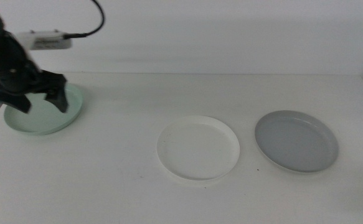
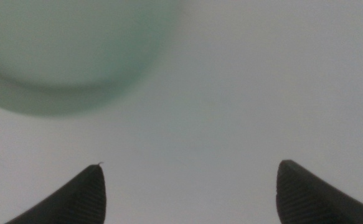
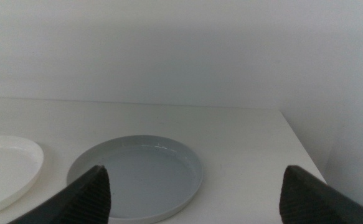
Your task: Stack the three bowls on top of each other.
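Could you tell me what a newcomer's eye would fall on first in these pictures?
First the left gripper, its dark fingers spread open above the pale mint green bowl at the table's far left. Then the white bowl in the middle and the grey bowl to its right, apart and unstacked. The right gripper waits, open, near the grey bowl.

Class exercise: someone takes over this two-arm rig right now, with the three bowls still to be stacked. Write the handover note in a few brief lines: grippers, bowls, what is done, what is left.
Left gripper: jaws open, holding nothing, over the pale mint green bowl at the table's far left.
Right gripper: jaws open, empty, waiting out of the middle view, facing the grey bowl.
White bowl: flat on the table in the middle; grey bowl to its right, apart from it.
Done: nothing stacked; all three bowls lie separately.
Left: grasp the mint bowl, probably first, then build one stack of three.
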You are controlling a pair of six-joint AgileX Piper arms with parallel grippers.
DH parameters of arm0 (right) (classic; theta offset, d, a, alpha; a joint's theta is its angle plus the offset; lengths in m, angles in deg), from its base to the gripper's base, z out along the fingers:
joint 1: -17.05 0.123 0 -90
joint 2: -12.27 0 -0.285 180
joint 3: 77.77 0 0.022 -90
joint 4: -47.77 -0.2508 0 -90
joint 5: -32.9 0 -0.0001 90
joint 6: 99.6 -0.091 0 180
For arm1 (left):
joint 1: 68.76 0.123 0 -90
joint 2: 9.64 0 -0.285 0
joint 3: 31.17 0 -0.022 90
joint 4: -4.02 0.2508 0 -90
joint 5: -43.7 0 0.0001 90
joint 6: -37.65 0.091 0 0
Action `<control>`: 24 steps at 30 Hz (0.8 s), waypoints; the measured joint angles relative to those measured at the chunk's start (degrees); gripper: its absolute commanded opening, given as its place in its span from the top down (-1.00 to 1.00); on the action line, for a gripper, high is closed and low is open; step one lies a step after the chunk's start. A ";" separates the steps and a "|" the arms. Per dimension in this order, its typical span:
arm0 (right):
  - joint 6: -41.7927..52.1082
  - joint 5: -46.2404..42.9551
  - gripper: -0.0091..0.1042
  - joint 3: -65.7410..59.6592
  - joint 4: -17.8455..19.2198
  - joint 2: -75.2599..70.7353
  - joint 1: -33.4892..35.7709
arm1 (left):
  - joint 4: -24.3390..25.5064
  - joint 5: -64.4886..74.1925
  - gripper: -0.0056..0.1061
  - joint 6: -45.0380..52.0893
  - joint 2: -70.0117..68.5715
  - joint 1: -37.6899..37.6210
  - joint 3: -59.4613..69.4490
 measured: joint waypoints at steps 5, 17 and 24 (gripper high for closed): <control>0.00 0.00 -0.72 0.00 0.00 0.00 0.00 | 2.26 -9.11 -0.78 2.66 0.00 4.17 0.00; 0.00 0.00 -0.72 0.00 0.00 0.00 0.00 | 2.88 -20.18 -0.78 1.27 8.69 13.51 -6.45; 0.00 0.00 -0.72 0.00 0.00 0.00 0.00 | 2.66 -16.76 -0.78 5.28 17.85 14.00 -17.26</control>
